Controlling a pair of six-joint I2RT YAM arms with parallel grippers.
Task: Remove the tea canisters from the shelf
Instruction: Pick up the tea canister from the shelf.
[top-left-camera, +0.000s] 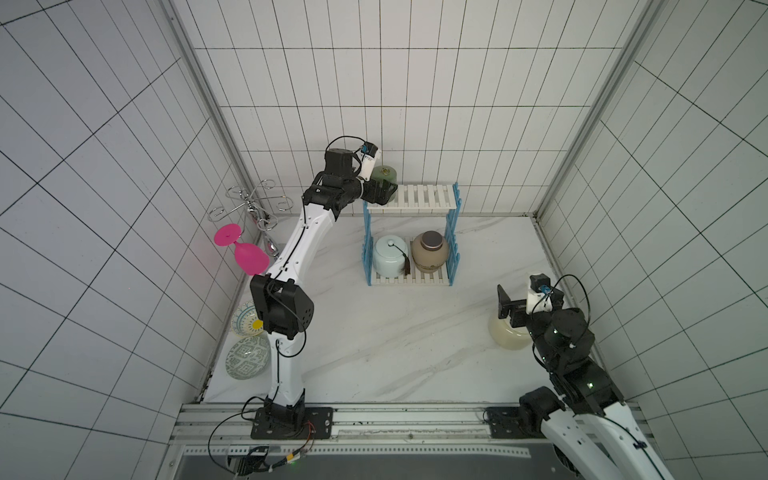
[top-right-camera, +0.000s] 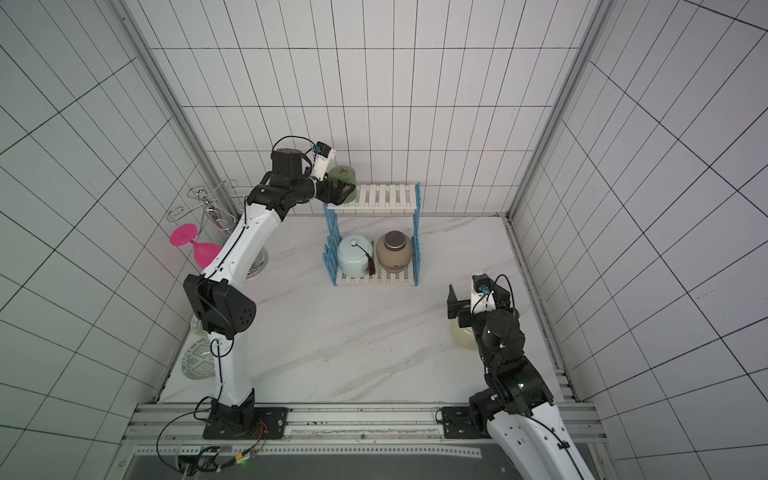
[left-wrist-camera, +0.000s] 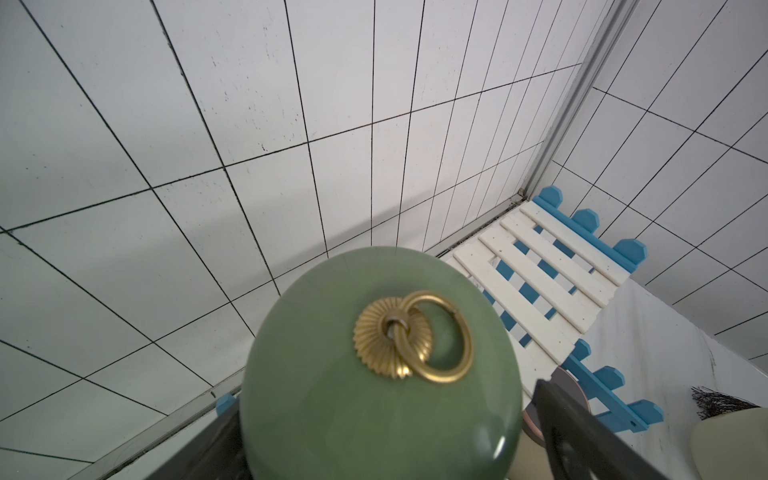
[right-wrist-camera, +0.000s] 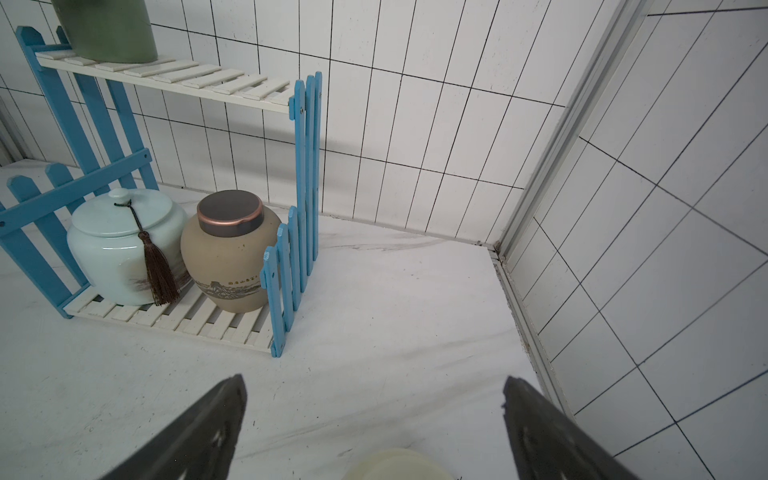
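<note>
Squarely inside left tool (top-left-camera: 382, 192): green canister (top-left-camera: 385, 173)

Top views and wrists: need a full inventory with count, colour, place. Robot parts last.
shelf: 1, white slats, blue picket sides, at back wall
green canister: 1, sage, top tier, left end
pale-blue canister: 1, dark tassel, bottom tier
tan canister: 1, dark lid, bottom tier, beside pale-blue
cream canister: 1, on table, right side
glass stand: 1, chrome, back left corner
pink glass: 1, at the stand
patterned bowls: 2, left table edge
table: 1, white marble
left gripper: 1, black, open, jaws either side of green canister
right gripper: 1, black, open, empty, above cream canister
</note>
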